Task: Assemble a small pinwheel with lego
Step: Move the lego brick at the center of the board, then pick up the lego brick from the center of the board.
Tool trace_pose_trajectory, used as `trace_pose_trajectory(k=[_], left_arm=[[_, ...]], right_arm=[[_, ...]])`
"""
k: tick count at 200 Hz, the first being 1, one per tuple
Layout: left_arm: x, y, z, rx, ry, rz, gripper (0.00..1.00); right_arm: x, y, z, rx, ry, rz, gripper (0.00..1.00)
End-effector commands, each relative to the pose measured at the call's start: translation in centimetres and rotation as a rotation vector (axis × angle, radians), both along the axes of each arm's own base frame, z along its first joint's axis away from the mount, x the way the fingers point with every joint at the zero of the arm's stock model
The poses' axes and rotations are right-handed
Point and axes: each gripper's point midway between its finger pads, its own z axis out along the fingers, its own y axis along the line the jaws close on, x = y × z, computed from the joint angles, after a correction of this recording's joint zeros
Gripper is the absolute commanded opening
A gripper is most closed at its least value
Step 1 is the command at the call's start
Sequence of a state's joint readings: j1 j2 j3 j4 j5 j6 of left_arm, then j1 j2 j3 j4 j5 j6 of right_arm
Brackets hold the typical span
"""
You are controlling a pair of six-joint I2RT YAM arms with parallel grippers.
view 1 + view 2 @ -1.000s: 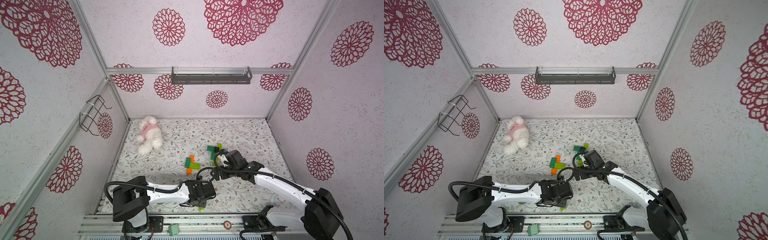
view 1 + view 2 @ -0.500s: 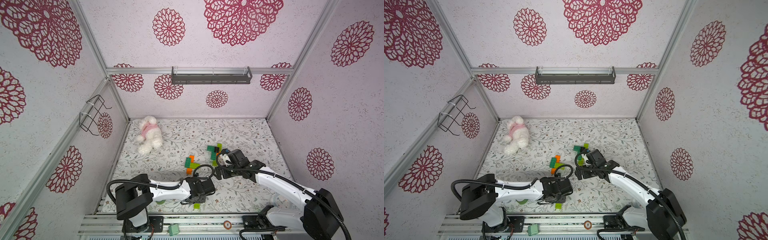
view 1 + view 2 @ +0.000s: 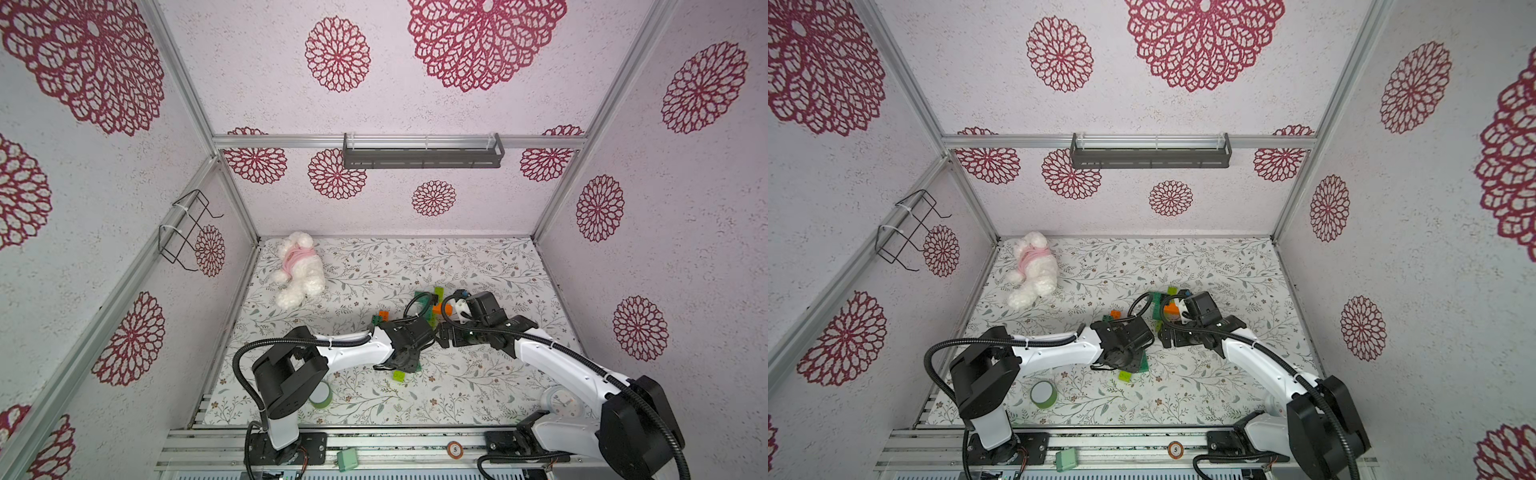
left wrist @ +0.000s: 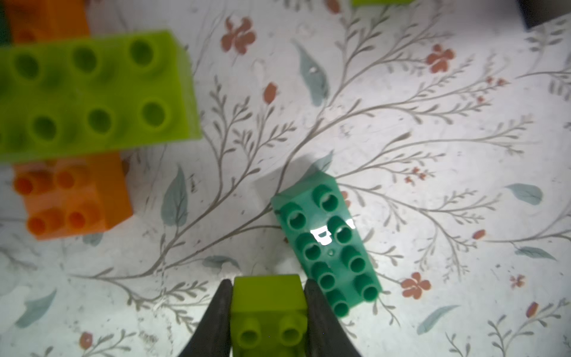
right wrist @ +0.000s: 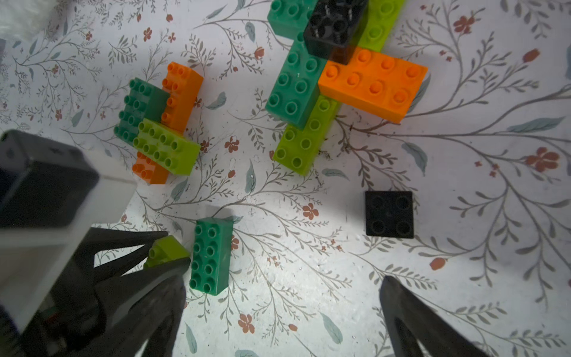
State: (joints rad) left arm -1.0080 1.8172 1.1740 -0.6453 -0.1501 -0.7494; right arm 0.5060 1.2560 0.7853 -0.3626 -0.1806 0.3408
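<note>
Left wrist: my left gripper (image 4: 268,286) is clamped on a lime brick (image 4: 267,304), one finger pressed to each side and two studs showing between them. I can't tell if it's lifted off the mat (image 4: 432,123). A green brick (image 4: 327,247) lies studs up just beside one finger, angled away from the lime brick. The small cluster (image 4: 92,92) is well apart from it, a lime 2x4 laid across orange ones. Right wrist: my right gripper (image 5: 282,287) is spread wide over bare mat, with nothing between the fingers. The black square (image 5: 389,214) sits alone, studs up, near one fingertip and not touching it. The green brick lies flat between my left gripper and the black square, close against the lime brick; contact is unclear. The small cluster shows green, orange and lime bricks stacked crosswise. The big cluster (image 5: 374,77) has green, lime and orange 2x4s fanned out with a black piece on top. It is apart from the small cluster and from the black square. Top views: in both, my two wrists nearly meet over the middle of the mat. The lime brick pokes out from under my left gripper with the green brick touching or just beside it. Both clusters lie farther back, the big one partly hidden by my right wrist. The plush (image 3: 299,270) is at the back left corner. The tape roll (image 3: 1044,394) is near my left arm's base. The mint box (image 3: 347,459) is on the front rail, off the mat.
</note>
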Motion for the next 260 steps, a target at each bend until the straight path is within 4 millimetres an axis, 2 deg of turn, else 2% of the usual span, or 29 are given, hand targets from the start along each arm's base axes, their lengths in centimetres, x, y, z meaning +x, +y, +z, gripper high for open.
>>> trace_pose_trajectory(k=[1, 28, 60, 103, 168, 178, 236, 260], left_arm=[[0.4, 1.2, 0.2, 0.055, -0.019, -0.09, 0.45], [0.3, 1.3, 0.4, 0.027, -0.026, -0.118, 0.6], [-0.4, 1.2, 1.8, -0.036, -0.073, -0.122, 0.73], [-2.9, 0.6, 2.3, -0.046, -0.077, -0.008, 0.75], [-3.7, 0.2, -0.5, -0.001, -0.026, 0.056, 0.63], [-3.8, 0.4, -0.9, 0.014, -0.018, 0.061, 0.59], [-4.1, 1.0, -1.9, 0.04, 0.001, 0.08, 0.46], [-4.2, 1.1, -1.9, 0.037, -0.002, 0.081, 0.37]], right_arm=[[1.4, 0.3, 1.3, 0.036, -0.047, -0.015, 0.99], [1.7, 0.5, 1.4, 0.041, -0.049, -0.013, 0.99], [2.1, 0.6, 1.5, 0.035, -0.046, -0.012, 0.99], [2.6, 1.1, 1.4, 0.045, -0.033, -0.002, 0.99], [2.5, 1.3, 1.5, 0.048, -0.031, 0.009, 0.99], [2.5, 1.2, 1.5, 0.049, -0.032, 0.007, 0.99], [2.5, 1.0, 1.5, 0.047, -0.033, -0.001, 0.99], [2.5, 0.9, 1.6, 0.043, -0.037, -0.004, 0.99]])
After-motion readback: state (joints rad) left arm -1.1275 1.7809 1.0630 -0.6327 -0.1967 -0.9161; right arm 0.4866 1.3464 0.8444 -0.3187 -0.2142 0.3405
